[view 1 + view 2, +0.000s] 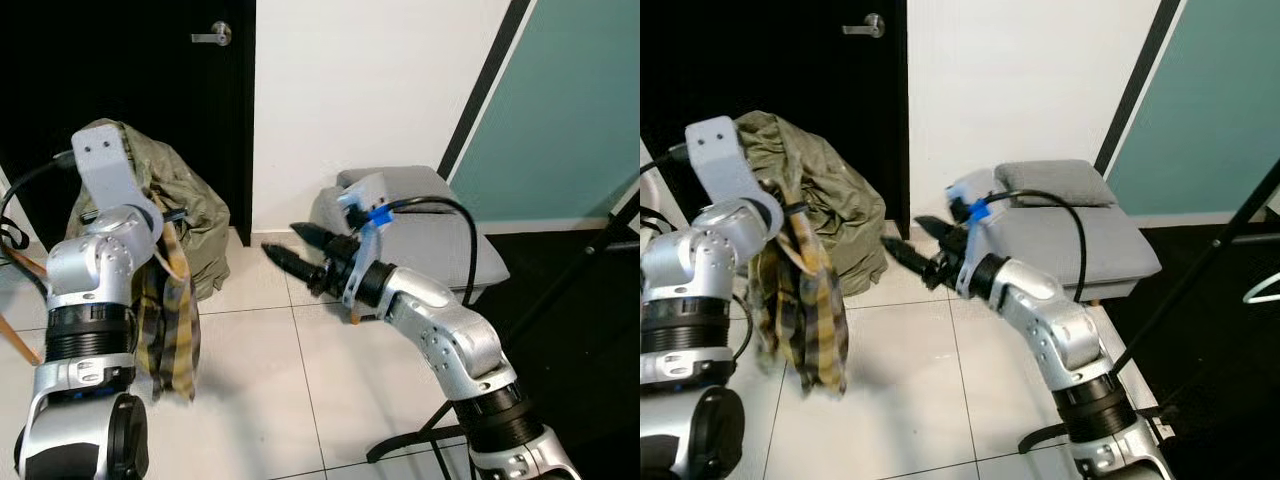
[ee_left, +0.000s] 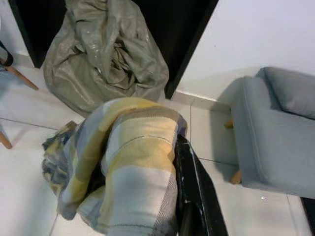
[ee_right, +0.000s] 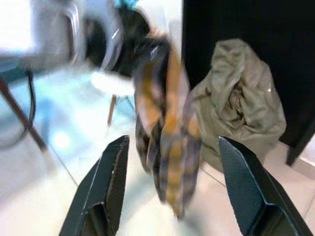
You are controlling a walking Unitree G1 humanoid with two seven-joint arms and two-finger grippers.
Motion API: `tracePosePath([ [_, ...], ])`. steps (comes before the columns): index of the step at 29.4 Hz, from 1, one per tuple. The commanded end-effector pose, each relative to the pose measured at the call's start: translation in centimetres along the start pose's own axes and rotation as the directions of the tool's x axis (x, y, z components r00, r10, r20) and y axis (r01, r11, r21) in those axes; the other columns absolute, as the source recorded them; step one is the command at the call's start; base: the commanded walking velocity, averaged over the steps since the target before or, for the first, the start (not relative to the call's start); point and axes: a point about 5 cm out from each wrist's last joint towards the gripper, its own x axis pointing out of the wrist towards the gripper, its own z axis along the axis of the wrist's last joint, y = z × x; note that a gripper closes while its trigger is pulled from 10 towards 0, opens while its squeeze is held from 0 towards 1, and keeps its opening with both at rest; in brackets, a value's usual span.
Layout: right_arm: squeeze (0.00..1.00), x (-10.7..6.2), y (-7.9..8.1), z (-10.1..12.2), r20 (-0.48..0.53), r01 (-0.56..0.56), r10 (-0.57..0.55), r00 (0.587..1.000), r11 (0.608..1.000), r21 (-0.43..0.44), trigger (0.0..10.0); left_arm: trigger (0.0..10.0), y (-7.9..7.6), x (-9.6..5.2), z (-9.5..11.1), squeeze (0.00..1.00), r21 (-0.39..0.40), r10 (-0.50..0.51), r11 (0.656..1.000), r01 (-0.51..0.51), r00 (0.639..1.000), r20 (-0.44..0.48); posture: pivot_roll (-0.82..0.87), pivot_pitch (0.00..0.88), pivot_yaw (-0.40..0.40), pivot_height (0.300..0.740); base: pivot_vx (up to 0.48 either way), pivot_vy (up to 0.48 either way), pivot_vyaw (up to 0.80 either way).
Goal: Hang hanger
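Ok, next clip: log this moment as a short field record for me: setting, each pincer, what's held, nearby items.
setting: tiled floor by a white wall and black door
left pincer: raised, plaid garment draped over it; finger state not visible
right pincer: open, empty, extended toward the garment
hanger: cannot be made out under the cloth
nearby: olive bag against the door, grey footstool at the wall, black stand on the robot's right

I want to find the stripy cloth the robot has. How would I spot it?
Look at the black door, then the lumpy olive-green bag on the floor before it. In front hangs the checked cloth, draped at the left gripper. Its yellow and grey squares set it apart from the plain green bag.
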Motion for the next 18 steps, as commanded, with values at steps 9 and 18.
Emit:
tracePosePath([
  [9, 1.0, 1.0, 3.2, -3.5, 0.057, 0.029, -0.032, 0.998, 0.999, 0.039, 10.0, 0.0, -6.1, -0.3, 2.5, 0.0, -0.034, -0.174, 0.984, 0.176, 0.984, 0.049, 0.07, 0.123, -0.06, 0.74, 0.0, 0.0, 0.0],
  [18, 1.0, 2.0, 4.0, -2.5, 0.198, 0.095, -0.091, 0.976, 0.995, -0.011, 10.0, 0.0, -8.1, -0.5, 2.5, 0.0, -0.105, -0.143, 0.984, 0.145, 0.989, 0.026, 0.07, 0.138, -0.055, 0.74, 0.0, 0.0, 0.0],
])
